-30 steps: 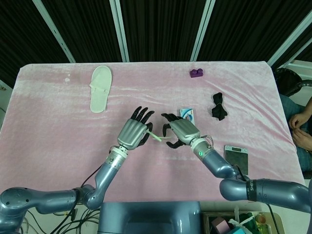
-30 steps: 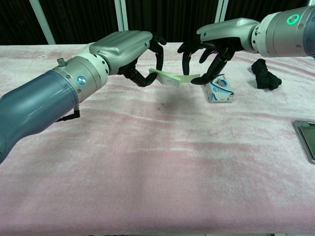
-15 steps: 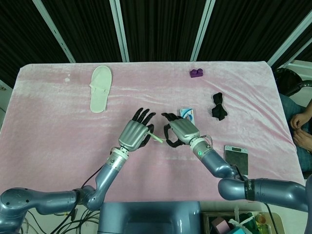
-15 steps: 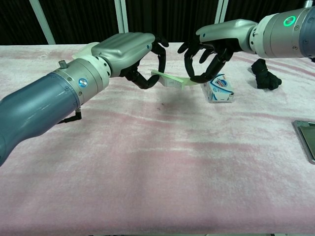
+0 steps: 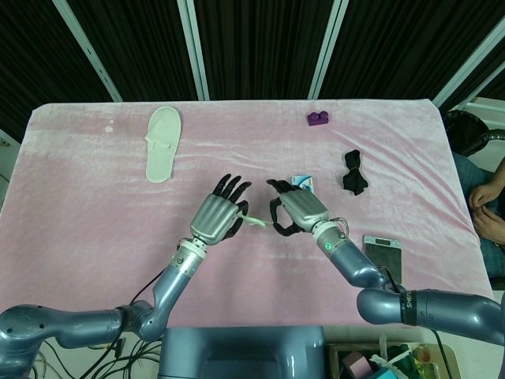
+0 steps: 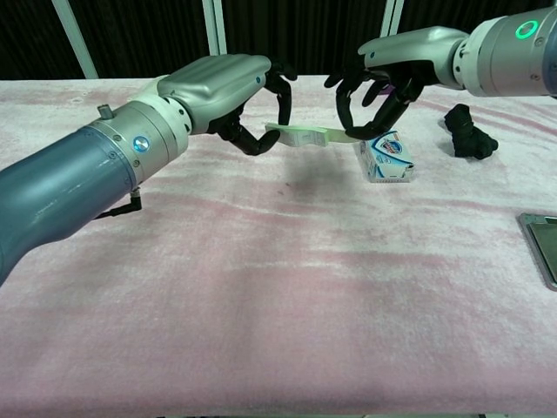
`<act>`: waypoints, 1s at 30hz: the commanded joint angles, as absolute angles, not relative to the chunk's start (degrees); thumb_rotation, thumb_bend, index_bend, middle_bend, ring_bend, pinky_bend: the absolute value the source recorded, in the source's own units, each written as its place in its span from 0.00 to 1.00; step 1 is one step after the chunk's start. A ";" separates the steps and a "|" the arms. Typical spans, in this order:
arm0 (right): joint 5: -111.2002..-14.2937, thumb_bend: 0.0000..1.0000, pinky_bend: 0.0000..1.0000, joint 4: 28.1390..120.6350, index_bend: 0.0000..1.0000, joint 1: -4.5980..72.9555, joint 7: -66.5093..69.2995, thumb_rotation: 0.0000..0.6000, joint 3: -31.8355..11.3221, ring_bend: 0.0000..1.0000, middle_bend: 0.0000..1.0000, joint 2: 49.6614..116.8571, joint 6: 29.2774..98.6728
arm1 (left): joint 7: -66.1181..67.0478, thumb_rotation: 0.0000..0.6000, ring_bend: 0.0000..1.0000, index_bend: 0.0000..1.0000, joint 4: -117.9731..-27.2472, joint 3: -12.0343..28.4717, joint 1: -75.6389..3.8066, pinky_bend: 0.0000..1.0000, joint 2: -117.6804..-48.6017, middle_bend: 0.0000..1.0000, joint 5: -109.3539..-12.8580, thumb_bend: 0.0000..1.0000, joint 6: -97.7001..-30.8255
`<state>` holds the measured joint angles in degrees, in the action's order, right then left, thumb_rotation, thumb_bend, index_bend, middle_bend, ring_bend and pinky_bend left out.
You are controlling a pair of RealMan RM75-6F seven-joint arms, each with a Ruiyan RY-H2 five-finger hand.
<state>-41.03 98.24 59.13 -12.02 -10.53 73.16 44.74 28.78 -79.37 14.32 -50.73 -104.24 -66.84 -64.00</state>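
pale green strip (image 6: 303,134) spans both hands above table: left hand (image 6: 233,96) pinches one end, right hand (image 6: 383,83) the other.

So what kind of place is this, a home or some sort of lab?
Most likely a robot test lab: unrelated items, a white slipper, a purple block and a digital scale, lie scattered on a pink-covered table before black curtain panels.
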 commanded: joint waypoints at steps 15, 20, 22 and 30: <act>-44.80 0.45 0.13 94.56 0.73 53.88 -6.40 1.00 -8.57 0.00 0.00 69.68 41.57 | 25.27 1.00 0.00 0.58 -77.52 12.25 -46.54 0.00 -100.51 0.11 -66.54 0.50 -64.27; -46.47 0.45 0.13 93.62 0.73 53.10 -5.34 1.00 -8.08 0.00 0.00 72.10 41.12 | 22.85 1.00 0.00 0.57 -73.68 11.26 -46.20 0.00 -102.54 0.11 -66.04 0.50 -62.06; -46.70 0.44 0.13 93.06 0.73 53.08 -5.64 1.00 -7.70 0.00 0.00 72.92 41.01 | 22.20 1.00 0.00 0.57 -72.38 11.02 -46.21 0.00 -103.35 0.12 -66.36 0.50 -61.77; -45.58 0.36 0.13 89.64 0.72 53.71 -9.07 1.00 -5.37 0.00 0.00 78.09 40.66 | 18.06 1.00 0.00 0.54 -64.97 10.12 -46.31 0.00 -108.00 0.12 -68.44 0.50 -60.40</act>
<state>-46.10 90.47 53.42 -8.06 -6.03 77.11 40.77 19.12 -66.48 10.45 -46.28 -106.83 -67.82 -60.96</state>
